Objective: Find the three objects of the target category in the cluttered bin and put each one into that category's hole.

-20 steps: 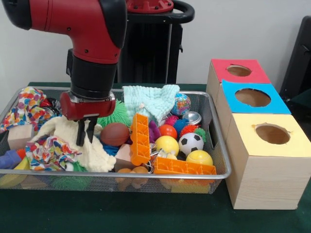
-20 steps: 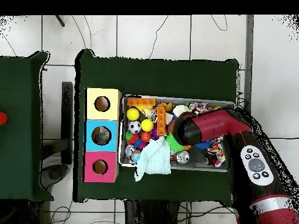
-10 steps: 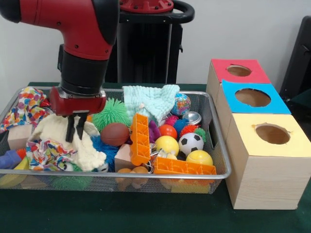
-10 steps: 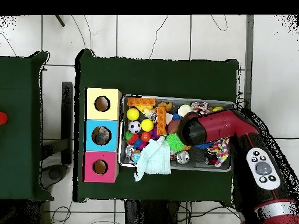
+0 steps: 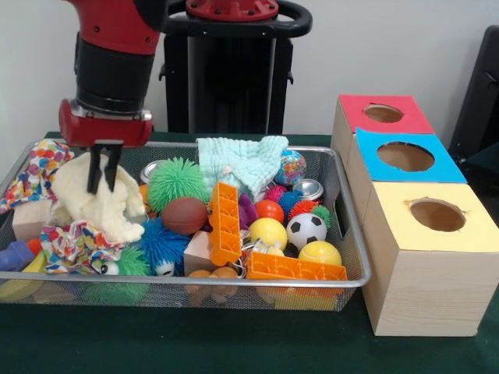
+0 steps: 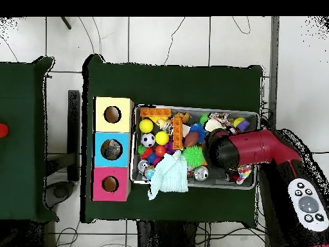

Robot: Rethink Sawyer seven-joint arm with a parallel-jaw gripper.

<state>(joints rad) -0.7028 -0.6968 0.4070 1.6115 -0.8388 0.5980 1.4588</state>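
Note:
My gripper hangs over the left part of the wire bin, shut on the top of a cream fuzzy cloth that droops from the fingers onto the pile. A multicoloured cloth lies over the bin's left rim, and a similar patch sits below the cream cloth. A mint knitted cloth lies at the bin's back middle. Red, blue and yellow boxes with round holes stand to the right. In the overhead view the arm hides the gripper.
The bin also holds a green spiky ball, a brown football, an upright orange brick, a flat orange brick, a soccer ball, yellow balls, a blue spiky ball and wooden blocks.
The gripper has risen and moved left with the cream cloth in it, dragging the cloth off the pile. This uncovered more of a blue spiky ball.

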